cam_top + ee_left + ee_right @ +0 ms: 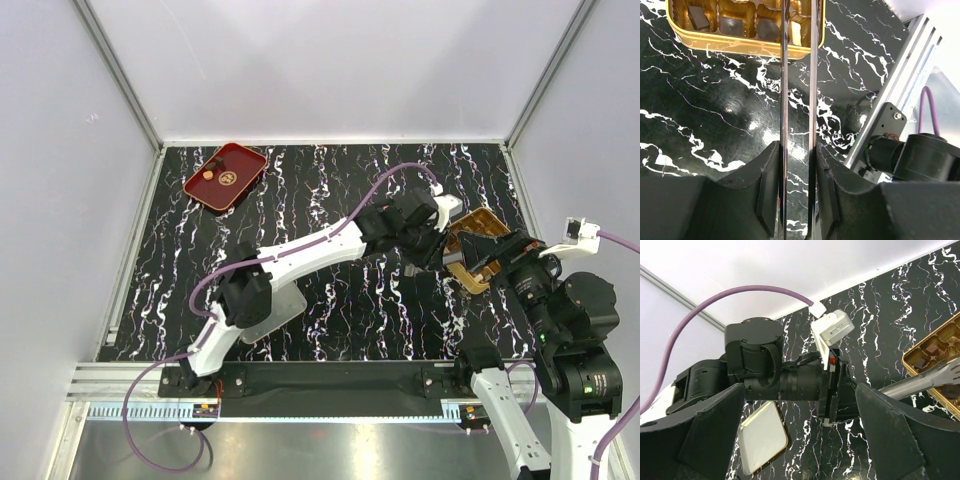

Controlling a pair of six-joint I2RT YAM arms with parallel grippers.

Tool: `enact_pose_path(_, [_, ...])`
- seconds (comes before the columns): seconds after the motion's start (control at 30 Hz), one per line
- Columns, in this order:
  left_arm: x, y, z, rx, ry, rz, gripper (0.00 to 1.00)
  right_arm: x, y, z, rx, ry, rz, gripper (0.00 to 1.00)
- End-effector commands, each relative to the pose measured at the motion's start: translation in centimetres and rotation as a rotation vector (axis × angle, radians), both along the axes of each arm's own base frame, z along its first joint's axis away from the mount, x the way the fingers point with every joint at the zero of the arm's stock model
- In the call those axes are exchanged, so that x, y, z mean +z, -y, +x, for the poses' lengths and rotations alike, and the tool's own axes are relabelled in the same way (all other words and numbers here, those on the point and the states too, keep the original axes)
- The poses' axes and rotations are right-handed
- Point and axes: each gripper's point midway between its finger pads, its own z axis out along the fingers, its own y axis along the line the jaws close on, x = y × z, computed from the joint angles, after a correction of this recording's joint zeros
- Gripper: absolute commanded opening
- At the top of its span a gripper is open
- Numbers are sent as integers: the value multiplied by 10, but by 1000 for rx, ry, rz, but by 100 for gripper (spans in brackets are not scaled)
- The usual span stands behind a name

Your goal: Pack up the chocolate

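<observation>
My left gripper (796,162) is pinching a pair of shiny flat metal tongs (784,95). Both thin blades run between my matte black fingers, pads pressing from the outside, with a narrow gap left between the blades. The tongs reach out from the fingers and cross the near rim of the gold compartmented plastic box (740,47). In the right wrist view their scalloped tip sits over the box cells; can't tell if anything is held in it.

The chocolate pieces (731,25) are blocky, most dark brown and one cream-white, each sitting in its own moulded gold cell of the box, on the right side of the table. Two more small pieces lie on the glossy red rounded-rectangle tray (247,158) at the far left. One is tan and round, the other too small to make out.

My right gripper (800,405) is spread wide, with nothing between its broad black fingers. It hangs close by the box and faces my left wrist.

A flat pale rounded-rectangle plate with a thin gold edge (762,440) lies on the near left of the table, beside my left arm. The glossy black marble-look table (330,190) is smooth with white veins.
</observation>
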Motion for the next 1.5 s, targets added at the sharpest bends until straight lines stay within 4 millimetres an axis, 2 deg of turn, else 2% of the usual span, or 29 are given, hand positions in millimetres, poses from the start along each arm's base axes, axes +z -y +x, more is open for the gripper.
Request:
enact_pose_path(0.0, [32, 21, 8, -40, 78, -115, 32, 8, 0, 1, -2, 35, -3, 100])
enact_pose_path(0.33, [8, 23, 14, -31, 79, -74, 34, 6, -1, 4, 3, 31, -1, 100])
enact_pose_path(0.47, [5, 22, 18, -22, 91, -64, 40, 7, 0, 4, 1, 35, -2, 100])
enact_pose_path(0.73, [15, 24, 22, -12, 117, -79, 42, 8, -1, 4, 6, 32, 2, 100])
enact_pose_path(0.83, [27, 25, 23, -11, 130, -97, 43, 9, -2, 5, 7, 32, 2, 100])
enact_pose_path(1.0, [58, 21, 21, 0, 148, -143, 43, 11, -3, 5, 15, 35, 9, 100])
enact_pose_path(1.1, [69, 9, 31, 68, 186, -125, 43, 12, -3, 5, 14, 36, 12, 100])
enact_pose_path(1.3, [77, -21, 48, 175, 242, -52, 44, 11, -5, 3, 25, 36, 22, 100])
enact_pose_path(1.4, [82, -51, 64, 279, 268, 8, 44, 12, -4, 2, 16, 39, 22, 100])
enact_pose_path(1.43, [82, -66, 76, 345, 291, 41, 44, 11, -3, 3, 13, 36, 22, 100])
enact_pose_path(1.47, [90, -85, 80, 384, 294, 62, 44, 10, -4, 3, 14, 34, 23, 100])
